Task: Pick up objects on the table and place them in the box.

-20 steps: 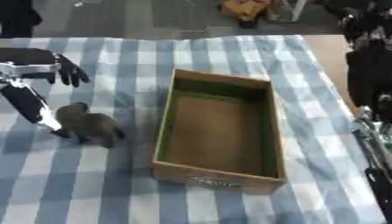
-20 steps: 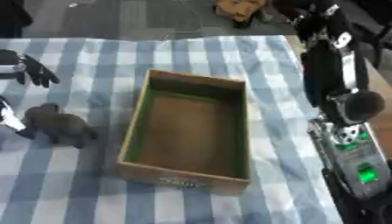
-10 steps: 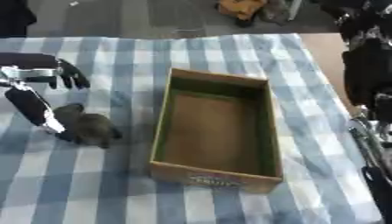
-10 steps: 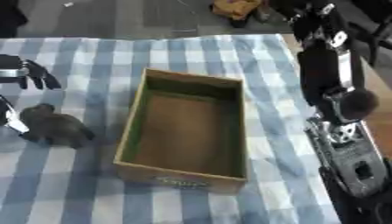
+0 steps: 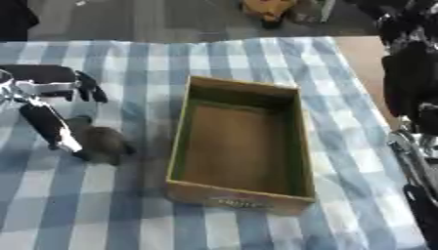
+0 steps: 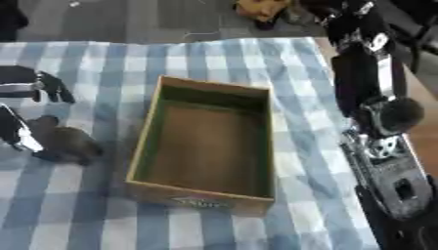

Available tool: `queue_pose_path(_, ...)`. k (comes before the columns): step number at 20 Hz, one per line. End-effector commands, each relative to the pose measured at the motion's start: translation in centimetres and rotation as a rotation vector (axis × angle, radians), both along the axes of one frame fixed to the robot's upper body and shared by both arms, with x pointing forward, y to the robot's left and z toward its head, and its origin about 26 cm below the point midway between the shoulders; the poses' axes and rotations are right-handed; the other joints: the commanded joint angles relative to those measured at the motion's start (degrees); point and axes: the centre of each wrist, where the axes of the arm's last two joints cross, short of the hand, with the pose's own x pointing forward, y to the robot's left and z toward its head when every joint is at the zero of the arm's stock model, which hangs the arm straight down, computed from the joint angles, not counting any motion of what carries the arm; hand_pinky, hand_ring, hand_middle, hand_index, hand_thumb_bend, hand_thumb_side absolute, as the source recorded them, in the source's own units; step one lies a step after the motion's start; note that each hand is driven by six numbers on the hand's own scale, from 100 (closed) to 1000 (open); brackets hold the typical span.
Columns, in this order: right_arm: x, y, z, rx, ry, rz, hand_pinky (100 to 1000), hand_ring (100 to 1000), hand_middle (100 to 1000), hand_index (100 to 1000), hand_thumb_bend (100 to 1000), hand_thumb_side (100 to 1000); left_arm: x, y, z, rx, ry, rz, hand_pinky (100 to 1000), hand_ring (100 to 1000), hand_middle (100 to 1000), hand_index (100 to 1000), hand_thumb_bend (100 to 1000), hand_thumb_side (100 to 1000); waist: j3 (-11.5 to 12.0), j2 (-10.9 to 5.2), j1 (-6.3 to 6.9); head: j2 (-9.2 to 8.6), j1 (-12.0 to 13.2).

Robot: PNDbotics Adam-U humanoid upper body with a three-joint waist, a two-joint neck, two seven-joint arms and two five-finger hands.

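A small grey-brown toy animal (image 5: 104, 140) lies on the blue-and-white checked cloth, left of the box. My left hand (image 5: 41, 82) hovers over the toy's left side and is open. Its dark fingers (image 5: 88, 88) spread above the toy, and its long thumb (image 5: 50, 126) reaches down to the toy's left flank. The open cardboard box (image 5: 178, 146) with green inner walls stands in the middle, with nothing in it. My right arm (image 6: 376, 73) runs down the right edge. Its hand (image 6: 400, 222) shows only as a dark shape at the upper right corner.
The checked tablecloth (image 5: 128, 53) covers the table, with bare wood (image 5: 363, 53) at the far right. A yellowish object (image 5: 267, 9) lies on the floor beyond the table's far edge.
My left hand has sunk slightly towards the toy, its thumb now closer to the toy's flank. The toy, the box and my right arm have stayed put.
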Motion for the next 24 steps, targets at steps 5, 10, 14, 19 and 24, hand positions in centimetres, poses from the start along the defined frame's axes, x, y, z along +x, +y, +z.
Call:
queue_pose_path(5,0.0,0.0,0.8,-0.003,-0.024,0.010,903,1000,716,912,905,973,0.5,0.6,0.3,0.023,-0.013,0.011,688,768,740,830,854,426,-0.1,-0.53,0.03,0.80,-0.1)
queue_pose_path(10,0.0,0.1,0.9,0.000,-0.027,0.012,904,1000,715,912,898,975,0.9,1.2,-0.5,0.040,-0.005,0.022,679,759,725,812,853,428,-0.2,-0.27,0.00,0.92,0.0)
queue_pose_path(14,0.0,0.1,0.9,0.002,-0.029,0.012,904,1000,714,913,902,978,1.2,1.5,-1.0,0.039,-0.001,0.024,675,755,727,813,854,423,-0.3,-0.05,-0.02,0.84,0.0)
queue_pose_path(19,0.0,0.1,1.0,0.003,-0.032,0.012,904,1000,714,913,901,981,1.6,1.9,-1.4,0.034,-0.005,0.020,672,754,727,813,855,433,-0.5,0.30,-0.08,0.87,0.0)
queue_pose_path(24,0.0,0.1,1.0,0.003,-0.033,0.010,906,1000,713,913,898,988,1.9,2.2,-1.8,0.031,-0.011,0.026,664,746,715,806,856,435,-0.5,0.66,0.01,1.01,-0.1)
